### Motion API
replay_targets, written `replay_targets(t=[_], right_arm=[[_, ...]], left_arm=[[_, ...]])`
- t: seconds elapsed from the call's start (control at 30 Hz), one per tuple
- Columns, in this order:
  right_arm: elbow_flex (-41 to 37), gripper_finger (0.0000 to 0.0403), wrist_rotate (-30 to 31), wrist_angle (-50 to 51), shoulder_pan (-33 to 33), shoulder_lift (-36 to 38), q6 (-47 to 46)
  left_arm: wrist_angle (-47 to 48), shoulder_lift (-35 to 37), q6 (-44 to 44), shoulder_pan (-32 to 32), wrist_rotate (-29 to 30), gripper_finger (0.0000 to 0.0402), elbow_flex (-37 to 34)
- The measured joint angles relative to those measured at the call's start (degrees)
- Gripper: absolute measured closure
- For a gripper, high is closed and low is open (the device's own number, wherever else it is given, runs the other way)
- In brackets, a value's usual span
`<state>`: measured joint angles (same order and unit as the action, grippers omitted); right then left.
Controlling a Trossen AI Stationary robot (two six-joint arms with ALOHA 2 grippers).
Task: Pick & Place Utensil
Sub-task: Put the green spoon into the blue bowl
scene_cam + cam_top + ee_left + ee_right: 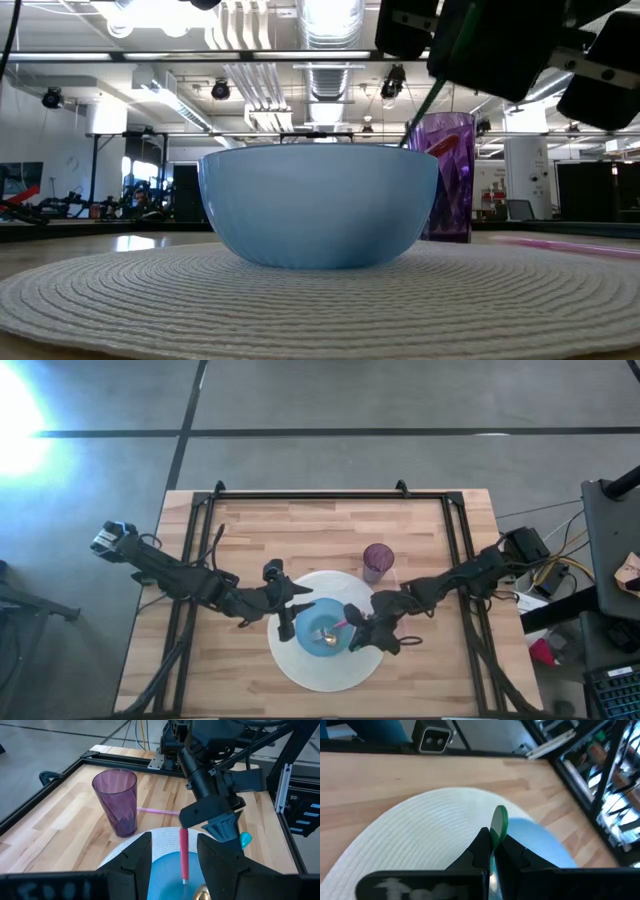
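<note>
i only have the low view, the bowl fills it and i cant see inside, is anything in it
observer: Yes, a utensil with a pink handle lies in the bowl.
operator: whats the dark thing at my top right
observer: That is the right gripper, at the bowl's right rim, fingers shut on a green utensil.
operator: and the left arm
observer: The left gripper hovers open at the bowl's left rim.
</note>
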<state>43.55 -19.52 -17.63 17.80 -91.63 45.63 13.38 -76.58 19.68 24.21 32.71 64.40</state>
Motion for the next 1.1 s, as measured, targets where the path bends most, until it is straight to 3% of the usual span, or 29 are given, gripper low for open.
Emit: replay_targets(t=[0.73,1.1], right_arm=[[0.0,0.0393,-0.2,3.4,0.1,0.2,-2.4],[-0.1,0.0343,0.0,4.8,0.0,0.1,-7.4]], left_arm=[[0.0,0.0,0.1,0.0,0.2,0.025,0.0],[0.0,0.0,0.1,0.0,0.2,0.025,0.0]])
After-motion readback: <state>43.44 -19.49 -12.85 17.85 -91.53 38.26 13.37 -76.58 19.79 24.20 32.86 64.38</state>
